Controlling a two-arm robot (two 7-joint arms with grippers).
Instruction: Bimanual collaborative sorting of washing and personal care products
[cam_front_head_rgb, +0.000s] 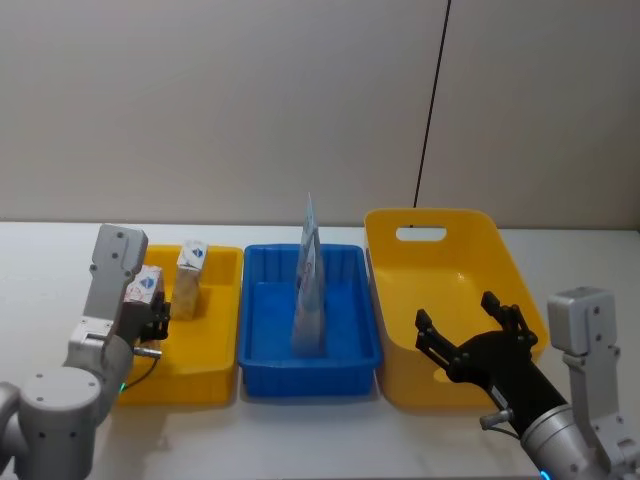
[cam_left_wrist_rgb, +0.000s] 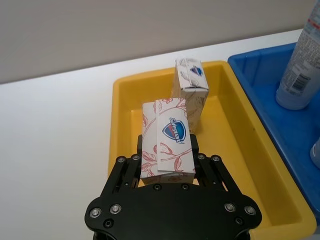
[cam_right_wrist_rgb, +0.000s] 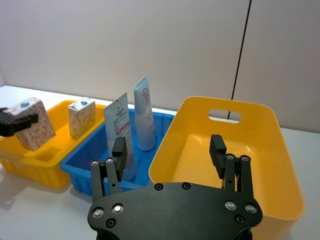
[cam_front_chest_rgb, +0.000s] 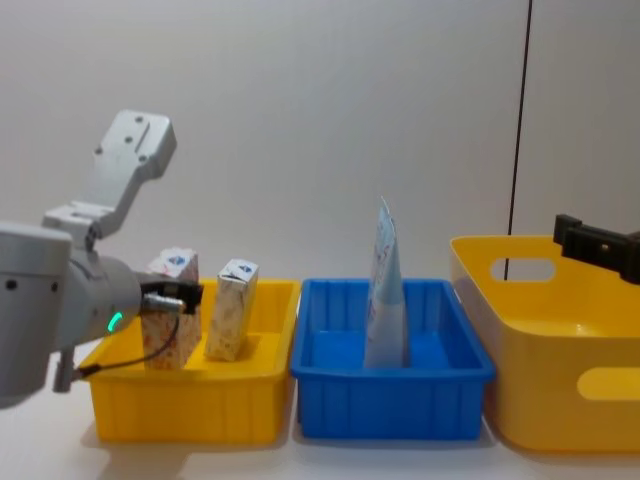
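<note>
My left gripper (cam_left_wrist_rgb: 167, 152) is shut on a white carton (cam_left_wrist_rgb: 167, 142) with red floral print and a blue mark. It holds the carton slightly tilted over the left part of the small yellow bin (cam_front_head_rgb: 200, 378); the held carton (cam_front_head_rgb: 145, 287) sits low between the bin walls. A second carton (cam_front_head_rgb: 190, 277) stands upright in the same bin, just beyond the held one. A tall pale-blue pouch (cam_front_head_rgb: 309, 290) stands in the blue bin (cam_front_head_rgb: 310, 382), with a white tube (cam_right_wrist_rgb: 144, 117) behind it. My right gripper (cam_front_head_rgb: 475, 338) is open and holds nothing, above the front of the large yellow bin (cam_front_head_rgb: 440, 222).
The three bins stand side by side on a white table (cam_front_head_rgb: 40, 260), with a plain wall close behind. The large yellow bin has a handle slot (cam_front_head_rgb: 420, 235) in its far wall. Bare table lies to the left of the small yellow bin.
</note>
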